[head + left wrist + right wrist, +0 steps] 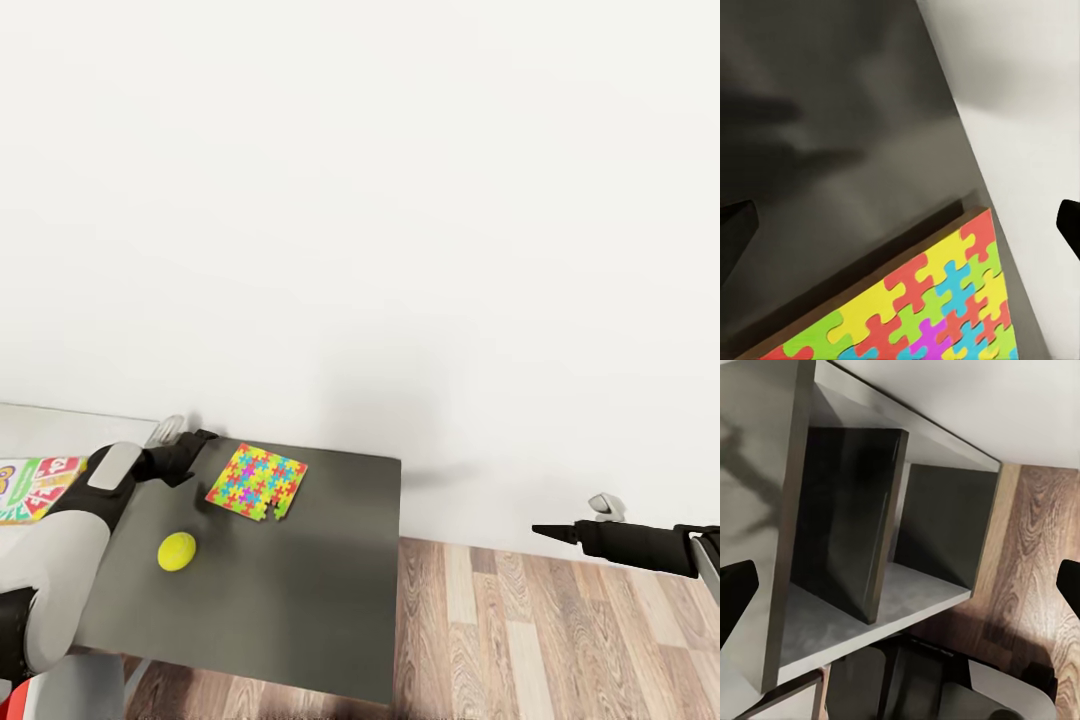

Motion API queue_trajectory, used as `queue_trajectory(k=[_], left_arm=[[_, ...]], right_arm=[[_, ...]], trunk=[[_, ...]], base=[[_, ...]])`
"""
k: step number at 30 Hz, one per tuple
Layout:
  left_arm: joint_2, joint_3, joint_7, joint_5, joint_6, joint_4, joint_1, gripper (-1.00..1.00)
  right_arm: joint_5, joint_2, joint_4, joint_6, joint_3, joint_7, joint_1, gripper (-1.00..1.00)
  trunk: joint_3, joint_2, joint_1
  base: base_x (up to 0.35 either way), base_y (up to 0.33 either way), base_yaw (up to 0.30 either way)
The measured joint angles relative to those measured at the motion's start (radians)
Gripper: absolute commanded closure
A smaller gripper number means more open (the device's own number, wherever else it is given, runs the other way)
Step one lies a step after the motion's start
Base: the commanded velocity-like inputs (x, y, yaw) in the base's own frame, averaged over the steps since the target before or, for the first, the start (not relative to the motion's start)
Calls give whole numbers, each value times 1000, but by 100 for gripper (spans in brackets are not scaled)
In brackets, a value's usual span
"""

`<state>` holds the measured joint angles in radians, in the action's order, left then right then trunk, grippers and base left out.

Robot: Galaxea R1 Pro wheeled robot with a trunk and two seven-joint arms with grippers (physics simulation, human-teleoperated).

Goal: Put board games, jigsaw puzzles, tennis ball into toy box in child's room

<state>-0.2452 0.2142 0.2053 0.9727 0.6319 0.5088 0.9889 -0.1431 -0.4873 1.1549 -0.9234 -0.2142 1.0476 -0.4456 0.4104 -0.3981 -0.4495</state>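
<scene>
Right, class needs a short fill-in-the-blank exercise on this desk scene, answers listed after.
1. The tennis ball lies on the ____ grey table.
2. The jigsaw puzzle lies ____ on the table.
3. The left gripper hovers beside the ____.
4. The floor is made of ____ planks.

Missing words: dark; flat; jigsaw puzzle; wood

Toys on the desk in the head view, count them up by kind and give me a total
Jigsaw puzzle: 1, flat on the dark desk wing
Tennis ball: 1, on the same wing
Board game: 1, partly hidden behind the left arm, at the view's left edge
Total: 3 toys
</scene>
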Motion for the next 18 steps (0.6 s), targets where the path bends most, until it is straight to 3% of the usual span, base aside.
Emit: queue_trajectory(k=[6,11,18], left_arm=[[5,-10,-2,-7,-23,-3,0,-100],[9,-47,-10,-29,-34,-4,0,-100],[10,-67,-16,-41,-40,-5,0,-100]], right_arm=[[-1,-1,0,0,0,0,0,-100],[-2,-3,0,-1,0,0,0,-100],[-3,-4,1,-1,0,0,0,-100]], trunk=[[10,0,0],[18,0,0],[29,0,0]], base=[[0,0,0],[0,0,0],[0,0,0]])
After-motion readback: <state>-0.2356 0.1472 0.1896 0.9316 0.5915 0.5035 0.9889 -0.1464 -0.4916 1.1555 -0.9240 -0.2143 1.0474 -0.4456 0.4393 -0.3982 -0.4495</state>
